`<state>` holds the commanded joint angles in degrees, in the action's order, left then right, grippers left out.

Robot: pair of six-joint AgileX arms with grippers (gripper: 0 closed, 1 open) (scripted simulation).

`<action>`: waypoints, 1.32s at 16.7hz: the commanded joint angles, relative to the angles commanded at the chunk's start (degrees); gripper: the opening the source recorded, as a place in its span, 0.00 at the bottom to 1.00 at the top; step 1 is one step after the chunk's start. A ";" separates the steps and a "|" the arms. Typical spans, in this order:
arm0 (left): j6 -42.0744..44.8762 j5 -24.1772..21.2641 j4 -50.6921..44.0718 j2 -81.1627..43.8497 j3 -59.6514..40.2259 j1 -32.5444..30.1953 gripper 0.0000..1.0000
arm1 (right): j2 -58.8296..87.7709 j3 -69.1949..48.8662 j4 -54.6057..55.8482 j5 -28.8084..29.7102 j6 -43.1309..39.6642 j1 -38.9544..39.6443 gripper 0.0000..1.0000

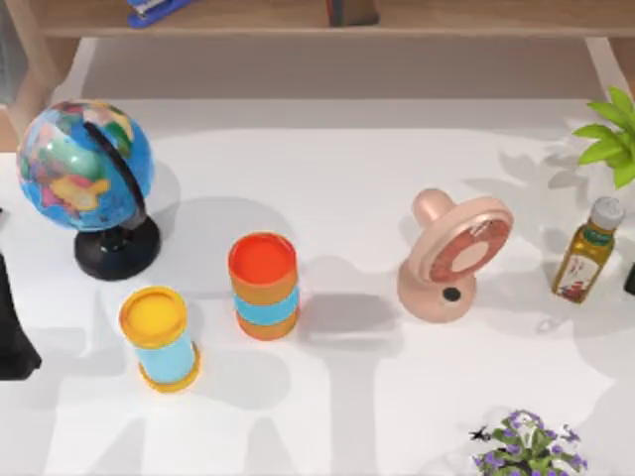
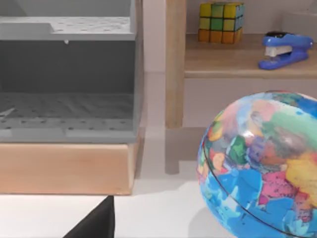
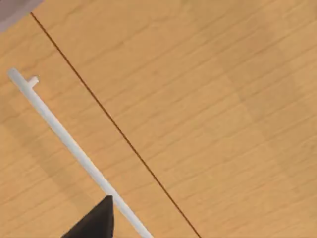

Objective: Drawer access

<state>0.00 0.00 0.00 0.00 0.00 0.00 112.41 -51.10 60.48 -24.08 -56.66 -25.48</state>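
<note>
A light wooden drawer front is close in front of the right wrist camera. A thin dark seam runs slantwise across it. A white bar handle lies along the wood beside that seam. A dark part of my right gripper shows just beside the lower stretch of the handle; contact cannot be judged. In the top view my right arm is a dark sliver at the table's right edge. My left gripper is parked at the left edge.
On the table stand a globe, a yellow-lidded can, an orange-lidded can, a pink fan, an oil bottle and plants. The left wrist view holds a grey open box, a wooden shelf, a puzzle cube and a stapler.
</note>
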 joint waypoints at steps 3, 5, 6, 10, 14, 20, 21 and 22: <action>0.00 0.00 0.00 0.00 0.00 0.00 1.00 | 9.21 -5.40 4.07 -0.18 -15.90 -0.53 1.00; 0.00 0.00 0.00 0.00 0.00 0.00 1.00 | 13.80 -8.28 6.17 -0.20 -23.70 -0.71 1.00; 0.00 0.00 0.00 0.00 0.00 0.00 1.00 | 15.61 -9.44 7.01 -0.20 -26.67 -0.77 1.00; 0.00 0.00 0.00 0.00 0.00 0.00 1.00 | 19.44 -11.88 8.72 -0.15 -32.58 -0.84 1.00; 0.00 0.00 0.00 0.00 0.00 0.00 1.00 | 19.25 -11.63 8.58 -0.15 -32.49 -0.52 1.00; 0.00 0.00 0.00 0.00 0.00 0.00 1.00 | 21.88 -17.27 5.75 1.01 -32.61 0.28 1.00; 0.00 0.00 0.00 0.00 0.00 0.00 1.00 | 22.26 -18.11 5.29 1.17 -32.62 0.44 1.00; 0.00 0.00 0.00 0.00 0.00 0.00 1.00 | 22.43 -18.46 5.09 1.25 -32.62 0.52 1.00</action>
<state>0.00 0.00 0.00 0.00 0.00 0.00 134.84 -69.57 65.57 -22.83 -89.29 -24.96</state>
